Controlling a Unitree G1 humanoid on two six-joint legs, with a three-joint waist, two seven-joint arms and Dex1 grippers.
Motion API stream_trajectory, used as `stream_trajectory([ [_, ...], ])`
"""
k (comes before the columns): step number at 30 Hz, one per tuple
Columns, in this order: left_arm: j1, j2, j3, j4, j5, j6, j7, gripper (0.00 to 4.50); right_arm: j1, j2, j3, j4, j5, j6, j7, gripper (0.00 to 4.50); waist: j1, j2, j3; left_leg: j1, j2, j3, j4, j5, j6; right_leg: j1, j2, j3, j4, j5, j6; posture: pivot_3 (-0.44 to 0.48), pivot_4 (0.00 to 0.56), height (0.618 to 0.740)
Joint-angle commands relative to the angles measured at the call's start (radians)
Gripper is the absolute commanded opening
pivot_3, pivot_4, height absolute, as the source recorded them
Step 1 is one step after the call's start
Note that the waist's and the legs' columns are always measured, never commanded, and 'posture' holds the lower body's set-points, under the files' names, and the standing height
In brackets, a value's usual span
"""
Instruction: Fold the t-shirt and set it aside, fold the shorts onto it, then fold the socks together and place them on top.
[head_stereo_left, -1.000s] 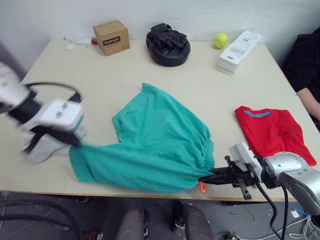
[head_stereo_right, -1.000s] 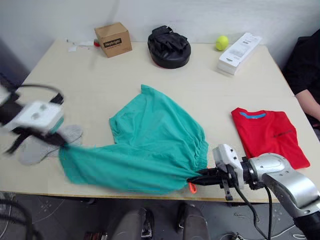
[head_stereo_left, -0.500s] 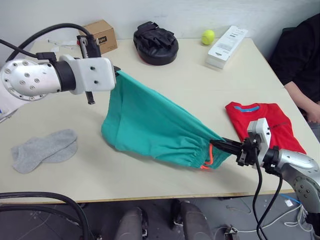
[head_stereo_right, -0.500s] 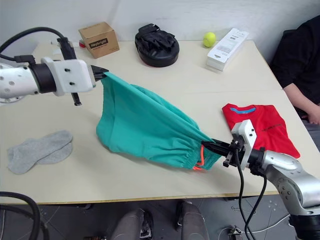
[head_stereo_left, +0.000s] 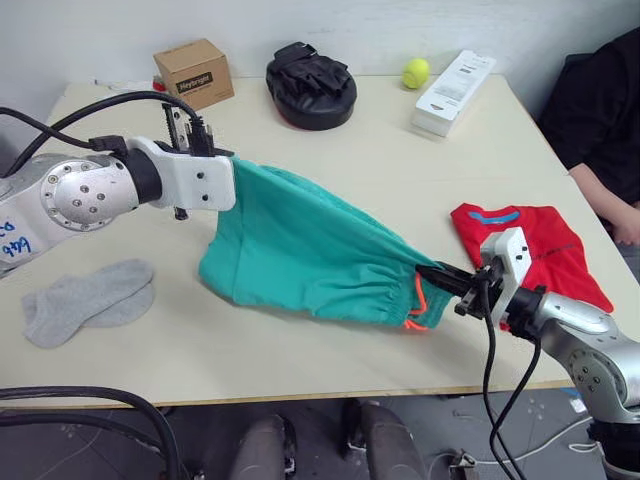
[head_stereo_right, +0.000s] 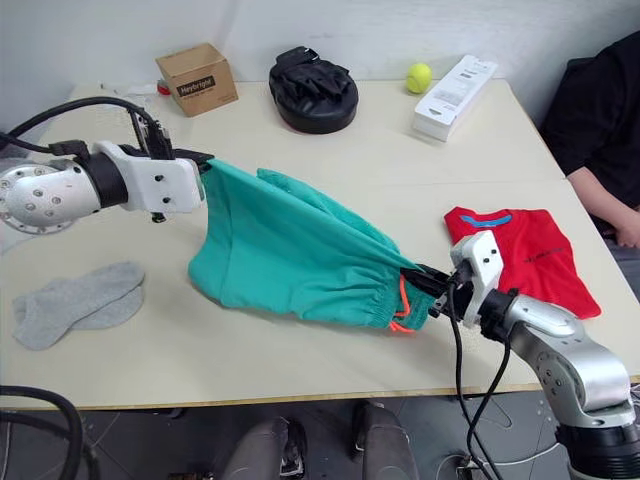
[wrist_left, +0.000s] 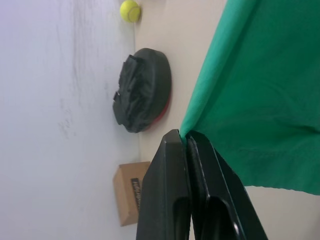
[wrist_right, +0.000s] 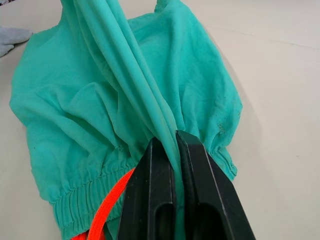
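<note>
Right now the teal-green shorts (head_stereo_left: 300, 250) hang stretched between the two arms above the middle of the table (head_stereo_left: 420, 160), sagging so that the lower fold rests on the tabletop. The left gripper (head_stereo_left: 232, 160) has its black fingers (wrist_left: 172, 165) pinched tight on one hem edge of the cloth, holding that end up toward the table's left side. The right gripper (head_stereo_left: 430, 275) is clamped on the gathered waistband end, with cloth bunched between its two fingers (wrist_right: 155, 175), low over the table near the front edge. An orange drawstring (head_stereo_left: 416, 305) loops out from the waistband just beside that gripper.

The red t-shirt (head_stereo_left: 525, 245) lies folded flat near the right edge of the table, its light blue neck band facing the far side, close behind the right gripper but apart from the shorts. The grey socks (head_stereo_left: 85, 298) lie overlapping one another near the front left corner, well apart from the shorts.

Along the far edge stand a small cardboard box (head_stereo_left: 193, 72), a round black padded mitt (head_stereo_left: 310, 75), a yellow-green tennis ball (head_stereo_left: 415, 72) and a long white box (head_stereo_left: 458, 80). A person in a dark sleeve (head_stereo_left: 600, 110) sits by the right edge.
</note>
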Motion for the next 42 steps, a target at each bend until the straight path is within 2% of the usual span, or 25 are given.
stream_trajectory([
  [1,0.009,0.005,0.046,0.029,-0.067,0.017,-0.054,0.24,-0.004,0.008,0.006,-0.018,-0.037,-0.014,-0.002,0.0,0.0,0.0,0.0,0.0,0.0,0.0,0.0,0.0,0.0,0.0,0.0,0.0,0.0,0.0,0.0,0.0,0.15,0.74],
  [3,0.019,0.005,0.045,0.034,-0.103,0.014,-0.081,0.66,-0.02,0.011,0.019,-0.011,-0.054,-0.018,0.004,0.0,-0.001,0.0,0.0,0.0,0.0,0.0,0.0,0.0,0.0,0.0,0.0,0.0,0.0,0.0,0.0,0.0,0.15,0.74],
  [6,0.02,0.005,0.045,0.044,-0.125,0.011,-0.092,1.56,-0.042,0.015,0.027,-0.005,-0.067,-0.015,0.015,0.0,-0.002,0.0,0.0,0.0,0.0,0.001,0.0,0.0,0.0,0.0,0.0,0.001,0.0,0.0,0.0,0.0,0.15,0.74],
  [10,0.005,0.005,0.044,0.076,-0.191,-0.009,-0.084,2.81,-0.078,0.02,0.037,0.022,-0.089,-0.014,0.03,1.07,-0.001,0.0,0.0,0.0,0.0,0.001,0.0,0.0,0.0,0.0,0.0,0.001,0.0,0.0,0.0,0.0,0.15,0.74],
  [15,-0.017,0.005,0.033,0.119,-0.296,-0.056,-0.119,4.41,-0.108,0.031,0.028,0.04,-0.117,-0.029,0.032,2.83,-0.001,0.0,0.0,0.0,0.0,0.001,0.0,0.0,0.0,0.0,0.0,0.0,0.0,0.0,0.0,0.0,0.15,0.74],
  [18,-0.014,0.005,0.013,0.141,-0.328,-0.107,-0.183,4.5,-0.117,0.026,0.011,0.036,-0.137,-0.06,0.035,3.96,-0.001,0.0,0.0,0.0,0.0,0.001,0.0,0.0,0.0,0.0,0.0,0.0,0.0,0.0,0.0,0.0,0.15,0.74],
  [20,0.003,0.005,-0.013,0.155,-0.298,-0.155,-0.227,4.5,-0.131,0.014,-0.01,0.038,-0.162,-0.084,0.023,4.46,-0.001,0.0,0.0,0.0,0.0,0.001,0.0,0.0,0.0,0.0,0.0,0.0,0.0,0.0,0.0,0.0,0.15,0.74],
  [24,0.061,0.005,-0.065,0.176,-0.245,-0.22,-0.308,4.5,-0.134,-0.038,-0.046,0.039,-0.205,-0.148,0.061,4.46,-0.002,0.001,-0.001,0.0,0.0,0.002,0.0,0.0,0.0,0.0,0.001,0.001,0.0,0.0,0.0,0.0,0.15,0.74],
  [27,0.099,0.005,-0.089,0.174,-0.269,-0.23,-0.368,4.5,-0.125,-0.076,-0.073,0.026,-0.219,-0.205,0.109,4.46,-0.002,0.001,0.0,0.0,0.0,0.003,0.0,0.0,0.0,0.0,0.001,0.001,0.0,0.0,0.0,0.0,0.15,0.74],
  [30,0.118,0.005,-0.125,0.129,-0.419,-0.217,-0.523,4.5,-0.015,-0.151,-0.027,-0.07,-0.292,-0.334,0.237,4.46,0.001,0.001,0.0,0.0,0.001,0.004,0.0,0.0,0.0,-0.001,0.002,0.0,0.0,0.0,0.0,0.0,0.15,0.74],
  [34,0.108,0.005,-0.177,0.113,-0.585,-0.166,-0.635,4.5,0.063,-0.162,0.012,-0.158,-0.301,-0.351,0.27,4.46,0.001,0.001,0.0,-0.001,0.0,0.003,0.001,0.0,0.0,-0.001,0.001,0.0,0.0,0.0,0.001,0.0,0.15,0.74],
  [38,0.098,0.005,-0.252,0.115,-0.748,-0.152,-0.625,4.5,0.112,-0.135,0.069,-0.207,-0.349,-0.378,0.256,4.46,-0.002,0.001,0.0,0.002,0.0,0.004,0.002,0.0,0.001,0.0,0.001,0.005,-0.001,0.001,0.002,0.0,0.15,0.74],
  [40,0.077,0.005,-0.298,0.088,-0.877,-0.126,-0.598,4.5,0.125,-0.134,0.099,-0.195,-0.408,-0.43,0.256,4.46,-0.001,0.001,0.0,0.004,0.0,0.005,0.002,0.0,0.001,0.0,0.001,0.006,0.0,0.001,0.002,0.0,0.15,0.74],
  [42,0.039,0.002,-0.37,0.05,-0.95,-0.136,-0.572,4.5,0.13,-0.138,0.124,-0.171,-0.468,-0.485,0.256,4.46,0.0,0.001,0.0,0.005,0.0,0.006,0.001,0.0,0.001,0.0,0.001,0.007,0.0,0.001,0.002,0.0,0.15,0.74],
])
